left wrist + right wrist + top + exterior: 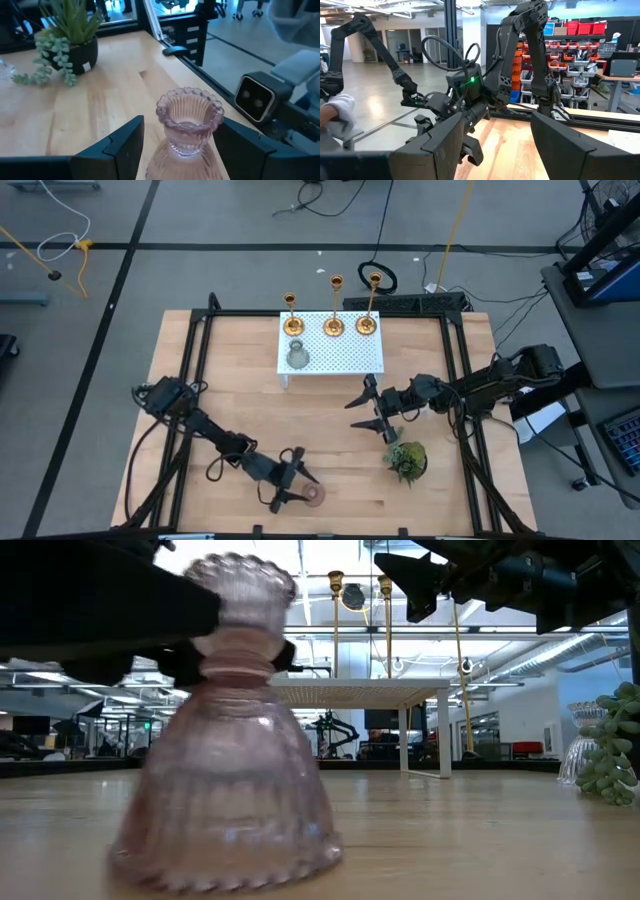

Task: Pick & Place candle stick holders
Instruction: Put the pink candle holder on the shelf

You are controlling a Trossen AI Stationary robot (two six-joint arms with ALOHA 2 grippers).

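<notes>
Desk (220,400) space is pretty generous on the left half, mostly bare wood between the left arm and the white perforated stand (340,358) at the back edge. Left gripper (298,485) sits right by the front edge, fingers spread wide on either side of a pink glass vase (315,496), not touching it as far as the left wrist view shows. That view also catches the vase's beaded rim (190,107) and the gaps on both sides, which the overhead shot can't show.

Moving right: the three candle stick holders (334,306) stand upright in a row along the back of the stand, with a greenish glass vase (296,358) in front of the leftmost one. Right gripper (368,408) hovers in the open middle just in front of the stand, fingers released and holding nothing. Small green plant (407,461) sits near it toward the front.

Low view adds a clear glass vase (580,745) tucked beside the plant, barely visible from above.
</notes>
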